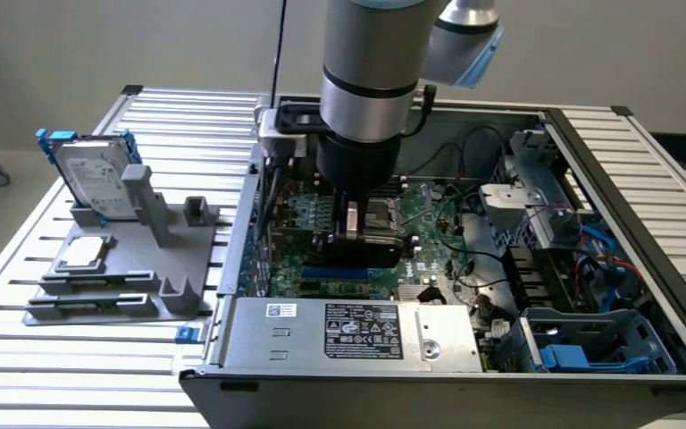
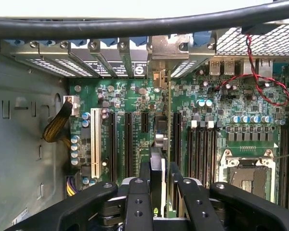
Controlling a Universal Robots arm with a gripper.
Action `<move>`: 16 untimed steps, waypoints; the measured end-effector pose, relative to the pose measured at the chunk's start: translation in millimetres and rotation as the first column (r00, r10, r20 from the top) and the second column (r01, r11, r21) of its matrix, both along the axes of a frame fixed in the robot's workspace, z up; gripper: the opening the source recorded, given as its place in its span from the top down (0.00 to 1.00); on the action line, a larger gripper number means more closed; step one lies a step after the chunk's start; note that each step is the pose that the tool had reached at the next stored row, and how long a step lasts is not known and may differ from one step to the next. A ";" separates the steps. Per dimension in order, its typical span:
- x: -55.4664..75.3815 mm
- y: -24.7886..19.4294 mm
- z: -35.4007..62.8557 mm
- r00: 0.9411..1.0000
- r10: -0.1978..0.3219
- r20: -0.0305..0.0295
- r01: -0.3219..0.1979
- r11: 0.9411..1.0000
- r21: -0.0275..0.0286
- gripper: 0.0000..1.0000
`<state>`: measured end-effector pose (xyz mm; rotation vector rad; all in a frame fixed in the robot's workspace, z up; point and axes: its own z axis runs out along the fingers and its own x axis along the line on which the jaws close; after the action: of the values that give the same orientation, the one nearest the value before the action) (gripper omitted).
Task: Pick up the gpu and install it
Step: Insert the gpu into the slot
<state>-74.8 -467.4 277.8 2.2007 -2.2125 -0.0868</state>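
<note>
Black fingers [image 2: 137, 204] of the gripper [image 2: 159, 187] stand part-way closed, one on each face of the gpu [image 2: 160, 142], which they pinch between them. The card is seen edge-on, running straight ahead from the fingertips to its silvery bracket [image 2: 169, 48], which sits among the row of rear slot covers [image 2: 86, 55]. Under the hand lies the green motherboard [image 2: 135, 96]. The card stands upright over it, with long black expansion slots [image 2: 127, 144] on one flank and the memory slots [image 2: 200, 149] on the other; whether its lower edge is in a slot cannot be told. Beyond the memory slots is the open processor socket [image 2: 248, 175], and red twisted wires [image 2: 260, 82] loop near the bracket end. A black cable [image 2: 135, 24] crosses ahead of the hand. In the exterior view the arm [image 1: 373, 54] reaches straight down into the computer case [image 1: 629, 179], with the grey power-supply box [image 1: 355, 331] near the hand and the hard drive [image 1: 93, 174] in its blue frame well apart, toward the exterior view's left
</note>
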 end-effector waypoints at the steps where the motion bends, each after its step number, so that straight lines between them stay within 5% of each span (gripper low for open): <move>1: -0.2 0.0 -0.3 1.000 0.000 0.000 0.000 1.000 0.000 0.73; 16: -5.6 0.0 -9.7 1.000 0.000 0.000 0.000 1.000 0.000 0.73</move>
<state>-80.4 -467.4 268.1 2.2006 -2.2127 -0.0869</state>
